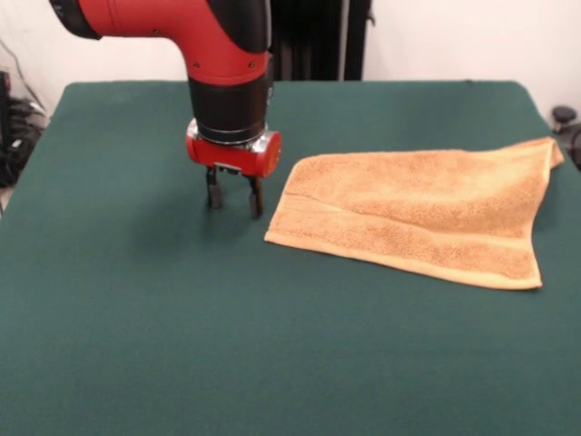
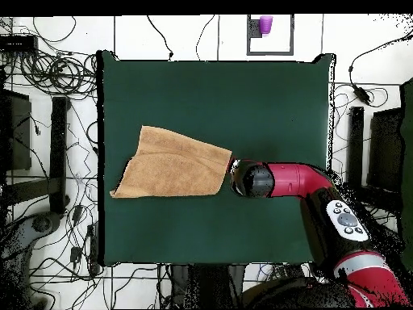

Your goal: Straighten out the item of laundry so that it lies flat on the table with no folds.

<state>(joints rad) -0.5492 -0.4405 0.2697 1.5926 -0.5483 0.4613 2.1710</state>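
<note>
Green table (image 1: pixel 136 345): orange towel (image 1: pixel 418 218) folded over; gripper (image 1: pixel 233 193) beside it, open, empty.

**Count of things on the table**

One table (image 1: pixel 136 345), dark green. One orange-tan towel (image 1: pixel 427 213) lying on it. One red and black robot arm (image 1: pixel 227 54), carrying one gripper (image 1: pixel 233 193) with two dark fingers (image 1: pixel 214 193). One small purple cup (image 2: pixel 265 24) beyond the table's edge.
</note>
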